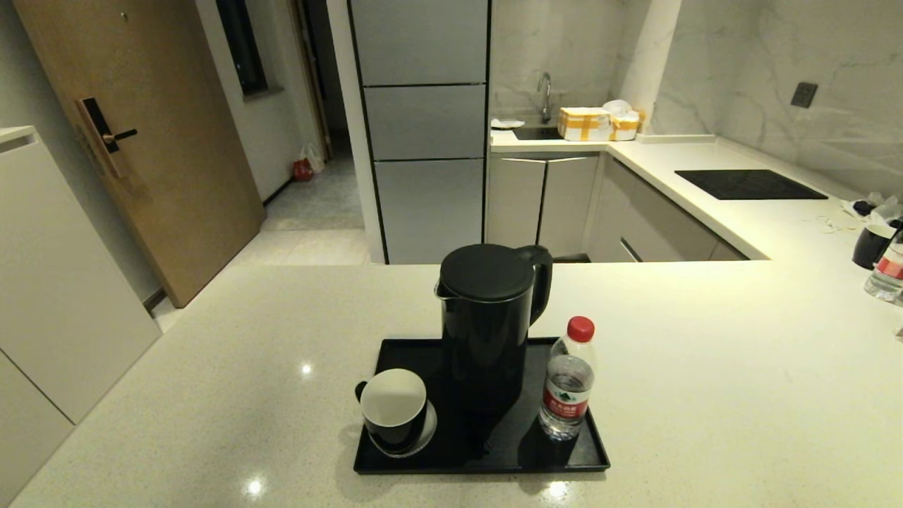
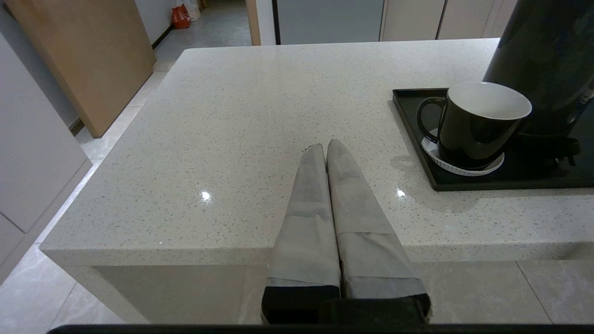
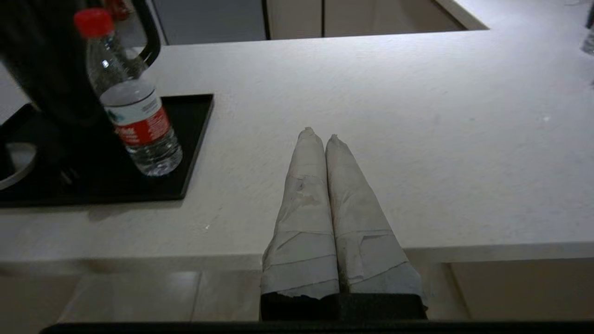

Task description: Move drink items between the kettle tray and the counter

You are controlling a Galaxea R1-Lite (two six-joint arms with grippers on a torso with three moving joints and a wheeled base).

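On the cream counter (image 1: pixel 211 395) lies the black kettle tray (image 1: pixel 487 462). On it stand the tall black kettle (image 1: pixel 487 317), a black mug (image 1: pixel 394 413) with a white inside on a white coaster, and a red-capped water bottle (image 1: pixel 566 381). My left gripper (image 2: pixel 326 144) is shut and empty, at the counter's near edge left of the tray; the mug (image 2: pixel 478 123) shows beyond it. On the other side of the tray my right gripper (image 3: pixel 319 134) is also shut and empty at the near edge, with the bottle (image 3: pixel 134 111) off to its side. Neither arm shows in the head view.
A second black mug (image 1: pixel 871 245) and another bottle (image 1: pixel 887 271) stand at the counter's far right. A black hob panel (image 1: pixel 748 183) lies in the back worktop, with a sink tap (image 1: pixel 544 95) and yellow-taped boxes (image 1: pixel 596 123) behind. The counter drops off at its left edge.
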